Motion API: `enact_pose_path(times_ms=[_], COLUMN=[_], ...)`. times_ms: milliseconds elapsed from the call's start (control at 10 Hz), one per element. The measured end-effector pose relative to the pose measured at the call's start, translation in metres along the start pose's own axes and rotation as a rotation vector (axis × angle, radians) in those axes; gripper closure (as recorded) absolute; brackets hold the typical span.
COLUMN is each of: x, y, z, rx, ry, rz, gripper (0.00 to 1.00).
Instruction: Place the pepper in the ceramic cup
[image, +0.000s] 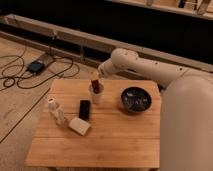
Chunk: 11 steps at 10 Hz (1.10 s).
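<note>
In the camera view, the robot's white arm is reaching over the far side of the light wooden table (120, 142). Its claw, the gripper (95, 79), is hanging right above the small white ceramic cup (96, 95). I cannot tell how the claw is set.

The small dark-red chili pepper (95, 85) is standing up, just under the claw. Its bottom end is poking into the top of the cup. The arm is probably letting go of it so it can drop in.

Counting now. There is one pepper and one cup. To the right of the claw one wide dark round bowl (135, 99) is sitting, well apart from the cup. Nearer to us than the claw, one flat black phone-like block (85, 109) is lying close to the cup. Left of that, one small clear bottle (56, 112) is standing up. One pale soft-looking block (80, 126) is lying beside it.
</note>
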<state>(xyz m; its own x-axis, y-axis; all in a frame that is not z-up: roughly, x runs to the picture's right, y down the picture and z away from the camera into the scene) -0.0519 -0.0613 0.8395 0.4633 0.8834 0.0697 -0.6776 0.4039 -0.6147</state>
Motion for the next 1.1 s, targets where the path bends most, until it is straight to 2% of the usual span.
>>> enact_pose_path(times_ms=[100, 200, 1100], x=[0.0013, 0.0021, 0.0026], y=[0.0007, 0.0000, 0.0006], z=[0.0018, 0.0033, 0.0030], rx=[0.000, 0.004, 0.012], ry=[-0.003, -0.006, -0.017], rz=[-0.006, -0.014, -0.045], gripper=[0.24, 0.20, 0.20])
